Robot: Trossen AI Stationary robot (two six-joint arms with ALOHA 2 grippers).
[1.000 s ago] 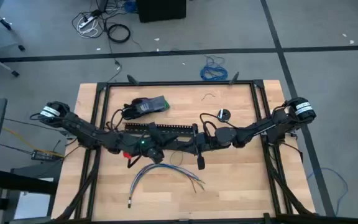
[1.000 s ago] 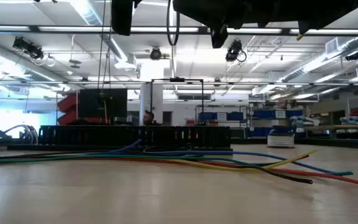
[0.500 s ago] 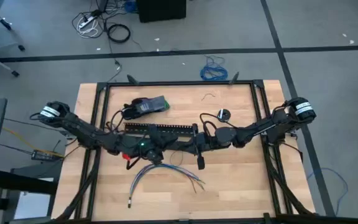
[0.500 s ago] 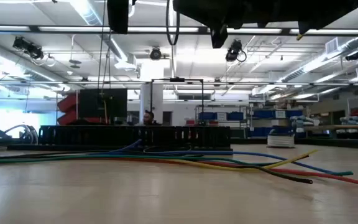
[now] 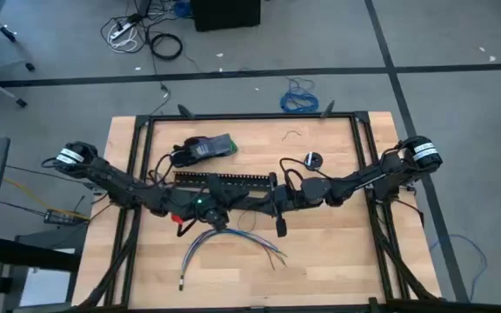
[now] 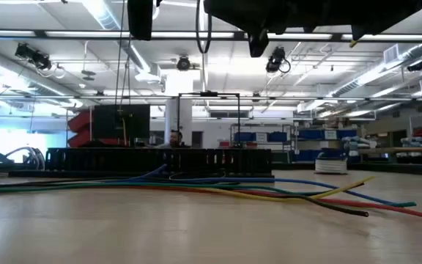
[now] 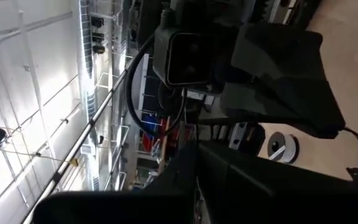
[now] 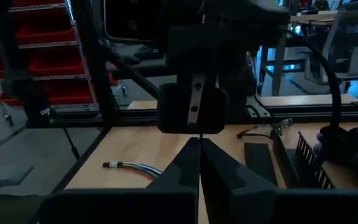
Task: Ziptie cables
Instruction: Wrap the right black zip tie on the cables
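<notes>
On the tabletop [image 5: 337,252], read from left to right: the left arm reaches in from the left edge, and the left gripper [image 5: 214,210] hangs above the middle, its fingers [image 7: 185,168] pressed together in the left wrist view, with nothing visible between them. Just beyond it lies the black slotted channel [image 5: 224,181]. On the near side of it the cables [image 5: 229,243] lie loose in a shallow arc with their ends splayed; in the low view they rest flat on the wood [image 6: 196,185], and neither gripper touches them. To the right, the right gripper [image 5: 275,204] faces the left one at close range, with its fingers [image 8: 185,165] likewise closed to a point and empty as far as can be seen. The zipties cannot be made out in any view. Over the last second the overhead view is practically unchanged; only the left arm's dark outline in the low view has shifted slightly. The task has therefore probably not advanced: the bundle is neither gathered nor tied.
</notes>
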